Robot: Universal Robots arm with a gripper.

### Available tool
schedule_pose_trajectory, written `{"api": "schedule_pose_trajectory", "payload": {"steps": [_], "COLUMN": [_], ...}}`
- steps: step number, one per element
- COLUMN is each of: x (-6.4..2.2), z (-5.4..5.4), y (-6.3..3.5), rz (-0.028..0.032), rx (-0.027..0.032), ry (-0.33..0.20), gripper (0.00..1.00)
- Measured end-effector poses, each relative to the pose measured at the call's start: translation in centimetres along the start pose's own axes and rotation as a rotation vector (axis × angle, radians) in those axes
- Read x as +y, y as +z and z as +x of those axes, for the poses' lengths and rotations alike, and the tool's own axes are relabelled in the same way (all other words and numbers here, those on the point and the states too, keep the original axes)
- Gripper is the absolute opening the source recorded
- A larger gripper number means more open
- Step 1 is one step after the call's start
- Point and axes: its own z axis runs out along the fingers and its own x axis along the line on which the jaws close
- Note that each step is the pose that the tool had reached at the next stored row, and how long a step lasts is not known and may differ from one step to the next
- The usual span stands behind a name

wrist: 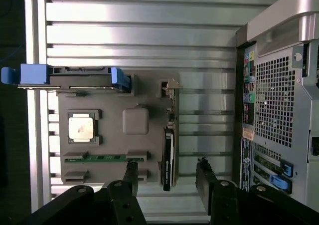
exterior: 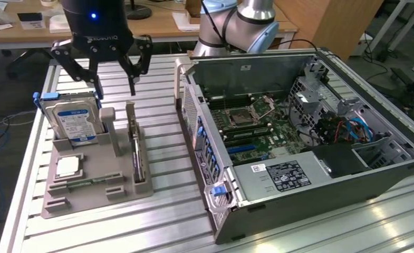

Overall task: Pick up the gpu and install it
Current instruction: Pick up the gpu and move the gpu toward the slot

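Exterior view shows you the gripper [exterior: 114, 90] hanging above the grey fixture [exterior: 87, 197], fingers spread apart and holding nothing; the gpu [exterior: 135, 153] stands on edge in the fixture's slot, on the side nearest the open computer case [exterior: 333, 192]; the blue-labelled hard drive [exterior: 76, 124] stands upright nearby; in the wrist view the card's edge lines up with the gap between the fingers.
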Motion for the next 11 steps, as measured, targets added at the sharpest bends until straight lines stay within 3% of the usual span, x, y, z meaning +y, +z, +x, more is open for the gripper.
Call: {"api": "schedule_pose_trajectory", "payload": {"steps": [11], "x": [-0.17], "z": [0.0], "y": [1.5], "rz": [0.0027], "rx": [0.0], "ry": [0.005], "gripper": [0.59]}}
